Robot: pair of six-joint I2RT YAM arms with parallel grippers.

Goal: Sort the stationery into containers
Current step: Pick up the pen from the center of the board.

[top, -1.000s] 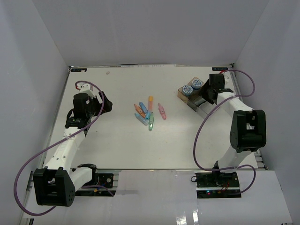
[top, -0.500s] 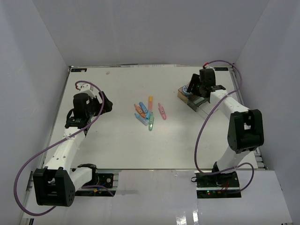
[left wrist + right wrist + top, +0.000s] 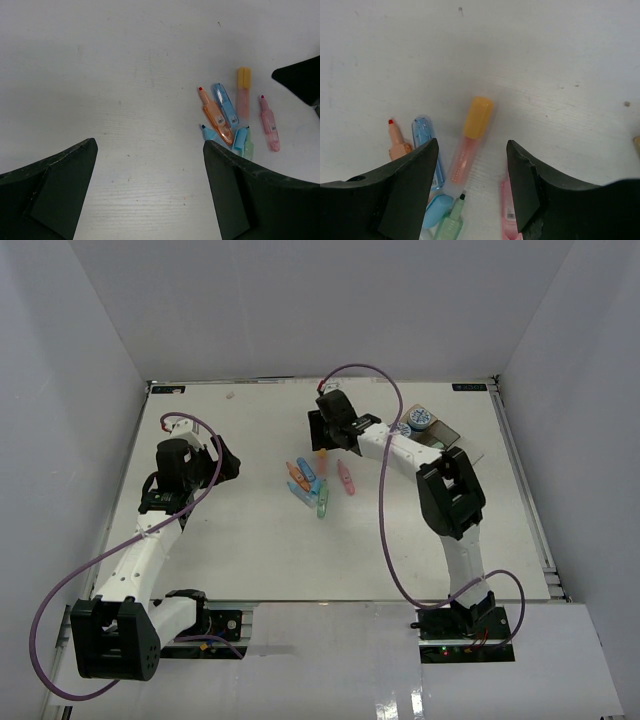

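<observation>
On the left side of the desk [image 3: 250,550], your left gripper [image 3: 225,458] hangs over bare surface with its fingers spread as wide as they go and nothing between them. It looks parked there to keep clear of the work. Its camera faces the pens from the left, well apart from them.

At the centre of the desk lie the pens [image 3: 315,480], about 6 short pastel pieces in a loose heap, none of them sorted yet.

Your right gripper [image 3: 327,430] reaches across to the far edge of that heap. Its fingers stand partly spread and empty. In its wrist view the yellow-capped pen [image 3: 470,137] lies flat directly below the gap, its length running between the 2 fingers, and nothing appears to touch it. The orange pen [image 3: 397,140] and blue pen [image 3: 422,132] lie just beside 1 finger, the pink pen [image 3: 507,215] just beside the other, and the green pen [image 3: 451,220] at the near end. The gap seems set to straddle this 1 pen alone.

Near the far right corner sit the trays [image 3: 447,436]. 1 blue-and-white roll [image 3: 421,420] rests at their far end. A 2nd shows partly behind the arm. Which compartment holds them cannot be told.
</observation>
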